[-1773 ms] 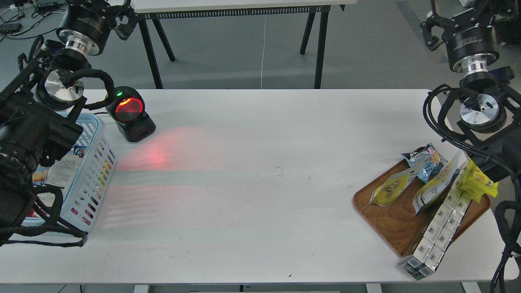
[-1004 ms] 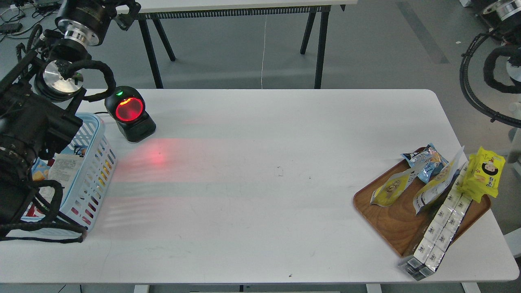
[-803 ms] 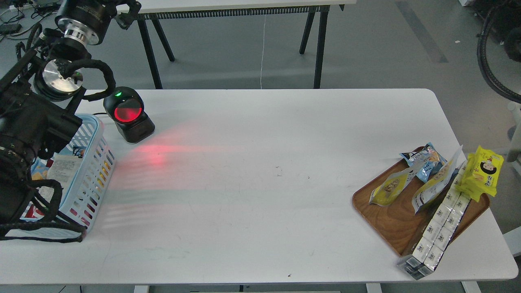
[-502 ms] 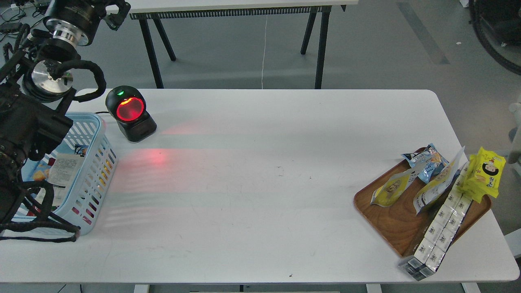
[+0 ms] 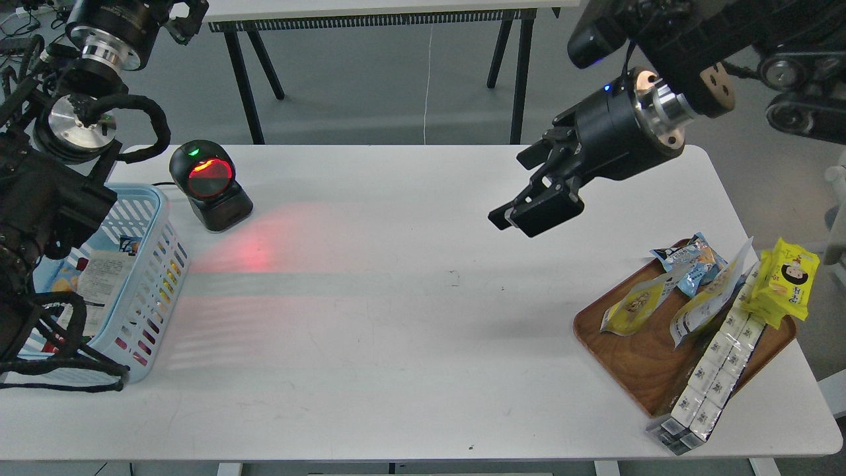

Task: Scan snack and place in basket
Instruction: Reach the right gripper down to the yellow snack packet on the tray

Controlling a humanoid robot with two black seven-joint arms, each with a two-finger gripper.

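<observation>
Two yellow-and-white snack pouches lie on the brown wooden tray point(image 5: 631, 363) at the right: one flat point(image 5: 633, 307) with a round picture, one leaning point(image 5: 708, 299) beside it. The light blue basket point(image 5: 155, 264) stands at the left edge, with a white-backed printed pouch point(image 5: 99, 277) inside. My right gripper point(image 5: 532, 215) hangs above the table, up and left of the tray, its fingers wide apart and empty. My left gripper point(image 5: 182, 16) is at the top left, behind the basket, dark and small.
A black scanner point(image 5: 208, 188) with a red glowing window stands beside the basket and casts red light on the table. The tray also holds a blue snack packet point(image 5: 691, 261), a bright yellow cartoon-face pack point(image 5: 786, 281) and a strip of white packets point(image 5: 717, 367) overhanging the tray's front edge.
</observation>
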